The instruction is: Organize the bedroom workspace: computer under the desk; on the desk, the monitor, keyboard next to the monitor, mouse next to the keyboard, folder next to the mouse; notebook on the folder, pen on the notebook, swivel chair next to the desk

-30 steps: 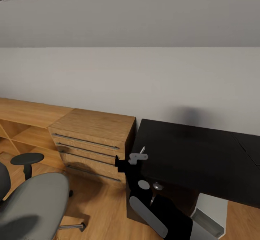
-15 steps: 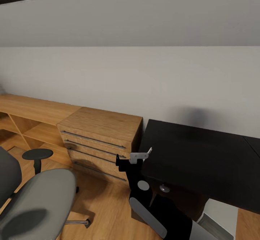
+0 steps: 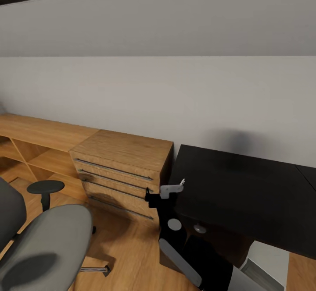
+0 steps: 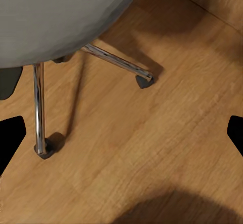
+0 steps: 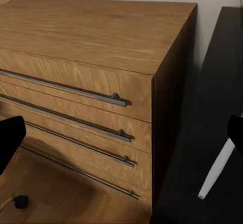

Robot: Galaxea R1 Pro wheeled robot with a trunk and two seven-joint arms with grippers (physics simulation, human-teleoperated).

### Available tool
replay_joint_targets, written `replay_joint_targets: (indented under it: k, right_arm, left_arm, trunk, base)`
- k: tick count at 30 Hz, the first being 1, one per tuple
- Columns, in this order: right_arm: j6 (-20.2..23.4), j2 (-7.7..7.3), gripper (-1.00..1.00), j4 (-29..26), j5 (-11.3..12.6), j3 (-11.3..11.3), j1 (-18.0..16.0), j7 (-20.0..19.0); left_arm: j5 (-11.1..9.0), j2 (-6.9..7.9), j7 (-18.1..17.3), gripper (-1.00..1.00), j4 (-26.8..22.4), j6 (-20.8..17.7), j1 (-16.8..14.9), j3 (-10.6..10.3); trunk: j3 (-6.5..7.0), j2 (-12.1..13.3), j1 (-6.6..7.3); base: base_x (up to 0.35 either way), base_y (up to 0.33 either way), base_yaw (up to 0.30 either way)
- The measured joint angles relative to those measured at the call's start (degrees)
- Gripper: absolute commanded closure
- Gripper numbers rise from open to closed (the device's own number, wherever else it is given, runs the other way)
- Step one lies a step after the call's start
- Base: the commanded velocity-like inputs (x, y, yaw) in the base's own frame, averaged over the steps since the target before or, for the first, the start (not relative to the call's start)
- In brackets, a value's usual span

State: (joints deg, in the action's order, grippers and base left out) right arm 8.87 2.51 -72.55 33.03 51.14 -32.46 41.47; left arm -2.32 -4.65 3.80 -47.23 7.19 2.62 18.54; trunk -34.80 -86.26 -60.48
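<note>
Wooden drawer unit (image 3: 120,172): drawers closed | beside black desk (image 3: 245,194) | swivel chair (image 3: 44,247) near

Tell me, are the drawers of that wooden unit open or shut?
Shut. All the fronts of the wooden drawer unit lie flush, their bar handles in line, beside the desk.

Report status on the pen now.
Left gripper open over floor by swivel chair. Pen at right gripper, grasp unclear. Desk ahead, drawer unit beside it.

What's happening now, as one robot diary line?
left hand: open, over floor by swivel chair | right hand: pen at its finger, facing drawer unit beside desk
</note>
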Motion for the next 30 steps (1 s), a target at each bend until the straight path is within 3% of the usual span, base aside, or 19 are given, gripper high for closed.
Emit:
replay_joint_targets:
  k: [12,22,30]
  right_arm:
    - [2.83,-0.03,-1.0,8.18,-1.38,-6.08,-0.73,-0.28]
    - [0.88,-0.04,-1.0,19.1,-2.1,-7.23,-5.21,-0.59]
    - [-2.78,-0.01,-1.0,24.86,-2.13,-7.39,-6.83,-0.7]
  left_arm:
    - [2.06,-0.2,-0.07,-1.0,0.23,4.16,0.0,-0.62]
    - [2.2,-0.9,0.07,-1.0,-3.75,4.75,0.0,-5.25]
    - [2.23,-2.82,0.13,-1.0,-8.96,1.83,0.0,-6.61]
  trunk:
    - [0.0,0.0,0.0]
    - [0.0,0.0,0.0]
    - [0.0,0.0,0.0]
  base:
    - [0.0,0.0,0.0]
    - [0.0,0.0,0.0]
    - [0.0,0.0,0.0]
